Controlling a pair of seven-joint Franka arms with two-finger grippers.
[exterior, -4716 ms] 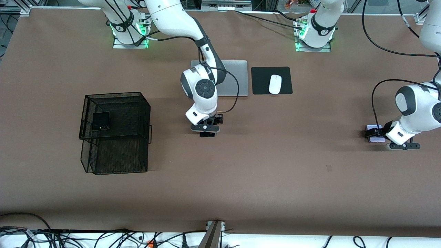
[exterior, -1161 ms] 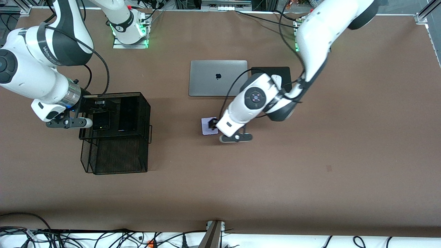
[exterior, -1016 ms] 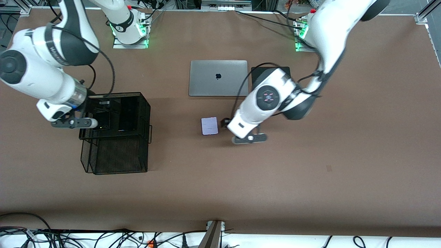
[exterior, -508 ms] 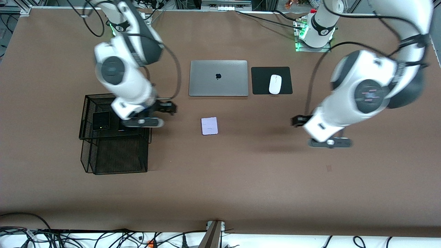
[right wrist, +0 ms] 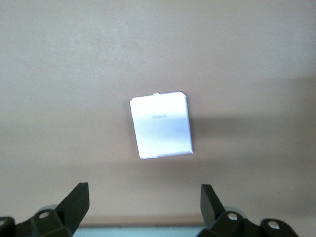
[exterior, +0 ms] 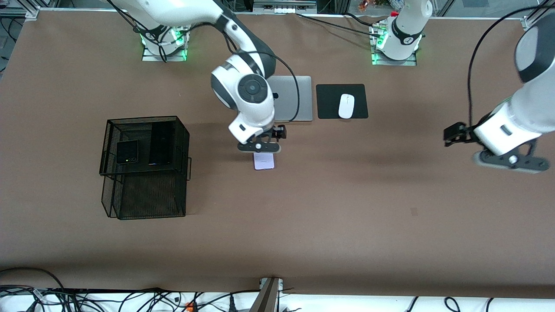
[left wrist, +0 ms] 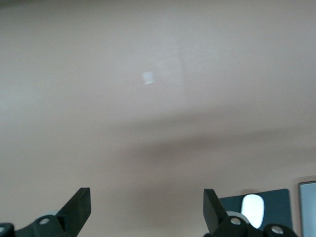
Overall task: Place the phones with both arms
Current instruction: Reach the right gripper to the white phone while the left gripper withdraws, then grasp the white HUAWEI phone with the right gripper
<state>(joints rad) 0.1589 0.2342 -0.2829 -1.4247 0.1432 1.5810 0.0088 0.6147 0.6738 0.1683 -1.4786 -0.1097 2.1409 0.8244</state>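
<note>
The pale lavender-white phone (exterior: 265,163) lies flat on the brown table, nearer to the front camera than the laptop. My right gripper (exterior: 259,149) hangs open and empty just above it. In the right wrist view the phone (right wrist: 160,125) lies beyond the spread fingertips (right wrist: 79,200), untouched. The black flip phone (exterior: 127,151) and the long slim black slab (exterior: 159,145) lie side by side on the top tier of the black wire basket (exterior: 147,118). My left gripper (exterior: 507,161) is open and empty over bare table at the left arm's end (left wrist: 146,217).
A silver laptop (exterior: 299,99), partly covered by the right arm, lies beside a black mouse pad (exterior: 329,97) with a white mouse (exterior: 346,105). The mouse (left wrist: 253,210) also shows in the left wrist view. The basket stands toward the right arm's end.
My right arm has swung from the basket to over the lavender phone. My left arm has pulled farther toward its own end of the table. The lavender phone has moved to the middle of the table.
</note>
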